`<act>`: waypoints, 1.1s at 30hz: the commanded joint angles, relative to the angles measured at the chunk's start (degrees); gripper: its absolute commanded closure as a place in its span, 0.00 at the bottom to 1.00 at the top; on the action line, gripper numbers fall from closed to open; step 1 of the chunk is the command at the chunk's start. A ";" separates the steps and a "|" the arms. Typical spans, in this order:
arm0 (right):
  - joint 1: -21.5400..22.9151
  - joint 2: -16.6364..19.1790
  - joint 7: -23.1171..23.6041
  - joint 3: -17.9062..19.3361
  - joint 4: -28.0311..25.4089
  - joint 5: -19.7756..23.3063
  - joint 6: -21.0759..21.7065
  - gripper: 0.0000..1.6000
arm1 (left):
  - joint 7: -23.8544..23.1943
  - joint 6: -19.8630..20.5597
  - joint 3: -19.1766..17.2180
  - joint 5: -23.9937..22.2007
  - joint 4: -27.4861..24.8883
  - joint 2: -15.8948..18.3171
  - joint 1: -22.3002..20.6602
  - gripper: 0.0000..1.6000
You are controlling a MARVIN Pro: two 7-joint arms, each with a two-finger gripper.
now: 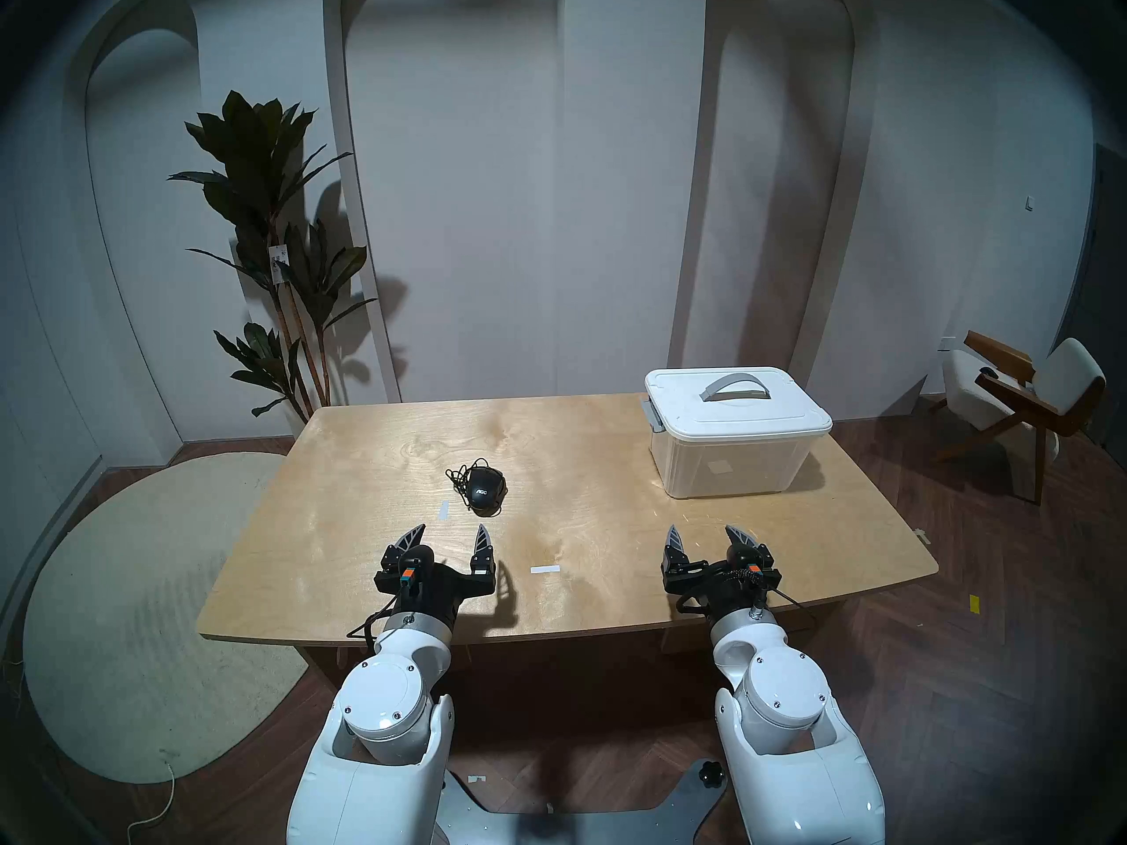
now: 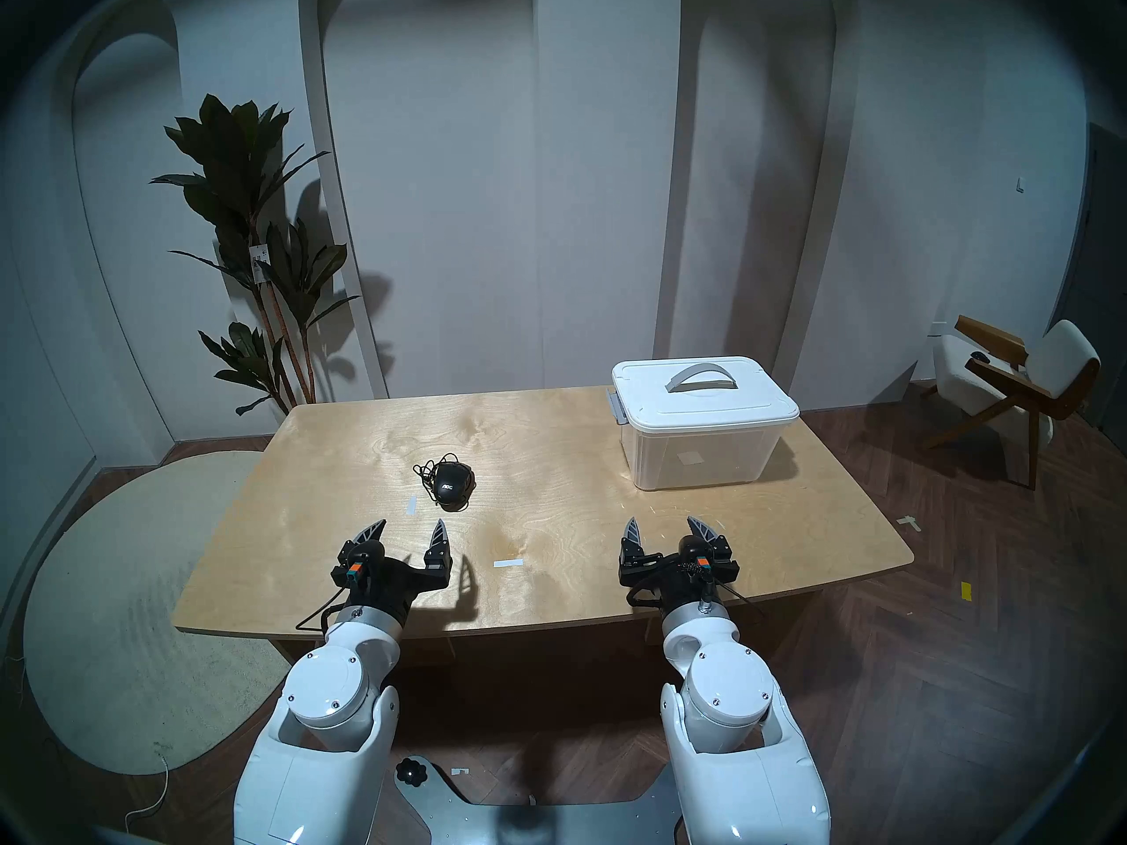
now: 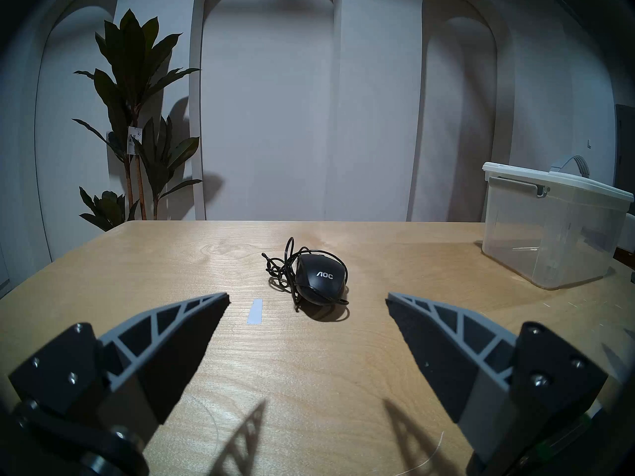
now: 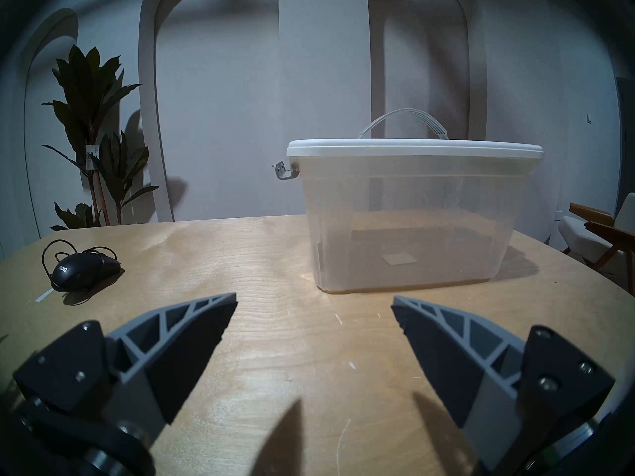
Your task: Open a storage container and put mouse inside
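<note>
Lidded storage container (image 1: 732,435) (mouse (image 1: 486,490) well apart)

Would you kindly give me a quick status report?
Left gripper and right gripper open, empty. Storage container lidded; mouse on table, cord bunched beside it. Nothing in the way.

Wooden table (image 1: 585,459): mouse (image 1: 486,490), storage container (image 1: 732,441)

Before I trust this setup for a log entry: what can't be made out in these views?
- Storage container: far-side latch hidden by the box itself in both head views; cut off by the edge in the left wrist view.
- Mouse: cord's plug end lost in the tangle.
- Plant: tag print too small; pot hidden behind the table.
</note>
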 commanded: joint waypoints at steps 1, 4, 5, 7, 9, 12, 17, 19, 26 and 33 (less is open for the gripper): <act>3.21 0.13 -2.24 -2.01 -2.11 3.44 -1.97 0.00 | 0.02 -0.21 -0.03 0.01 -0.92 0.00 -0.21 0.00; 4.32 0.44 -4.95 -3.45 -1.64 2.46 -5.08 0.00 | 0.02 -0.23 -0.03 0.01 -0.88 0.00 -0.23 0.00; 4.70 0.49 -5.75 -3.86 -1.79 3.18 -5.01 0.00 | 0.02 -0.23 -0.03 0.01 -0.88 0.00 -0.23 0.00; 5.61 0.27 -5.65 -3.84 -2.73 5.84 -3.95 0.00 | 0.02 -0.24 -0.03 0.01 -0.86 0.00 -0.24 0.00; 6.67 0.07 -6.47 -3.94 -3.53 8.24 -3.45 0.00 | 0.01 -0.24 -0.03 0.01 -0.83 0.00 -0.26 0.00; 8.76 -0.11 -7.39 -4.40 -3.52 10.36 -2.88 0.00 | 0.02 -0.25 -0.03 0.01 -0.82 0.00 -0.26 0.00; 12.17 -0.22 -9.11 -5.70 -2.65 14.74 -2.25 0.00 | 0.02 -0.25 -0.03 0.01 -0.83 0.00 -0.26 0.00; 13.20 -0.36 -9.47 -5.92 -2.69 17.01 -2.15 0.00 | 0.02 -0.25 -0.02 0.01 -0.82 0.00 -0.26 0.00; 17.32 -0.89 -12.63 -6.91 -3.13 22.46 -1.92 0.00 | 0.02 -0.26 -0.02 0.01 -0.81 0.00 -0.27 0.00; 21.57 -1.79 -18.17 -6.52 -2.95 27.47 -1.41 0.00 | 0.02 -0.26 -0.02 0.01 -0.79 0.00 -0.28 0.00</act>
